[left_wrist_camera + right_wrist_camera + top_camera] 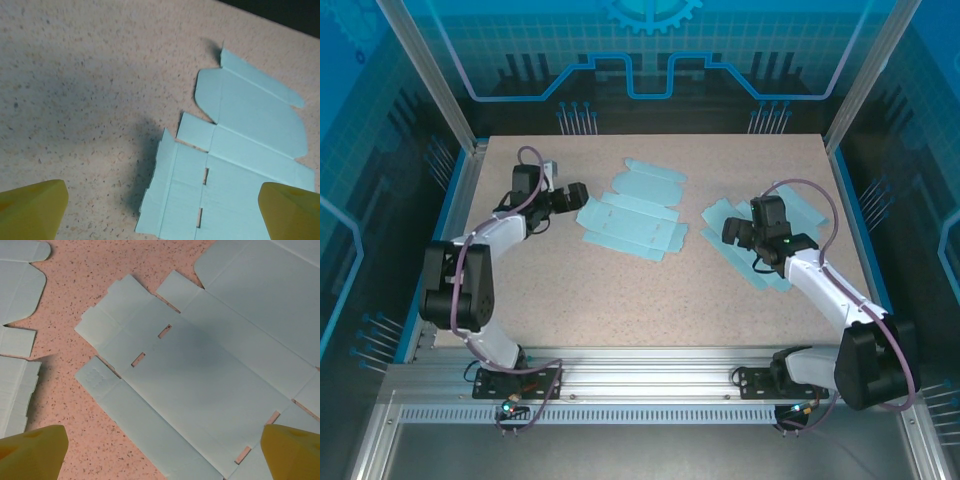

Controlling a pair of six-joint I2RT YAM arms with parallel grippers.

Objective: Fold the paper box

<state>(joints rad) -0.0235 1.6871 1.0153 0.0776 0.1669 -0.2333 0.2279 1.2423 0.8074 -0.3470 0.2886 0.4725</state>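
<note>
**A:** From above, where does the paper lie?

**B:** One flat blue blank (632,215) lies unfolded in the middle of the table (620,300). The left gripper (578,193) is just beside its left edge. A second blank (718,214) lies to the right, with the right gripper (732,232) over it.

**A:** And the left wrist camera?

**B:** The yellow fingertips (32,210) are spread wide and hold nothing. The flat blue blank lies on the table ahead, its slotted end nearest.

**A:** The right wrist?

**B:** Its fingertips (295,452) are also far apart and hold nothing. The second blank is flat beneath them. More blue card (17,315) shows at the left edge.
</note>
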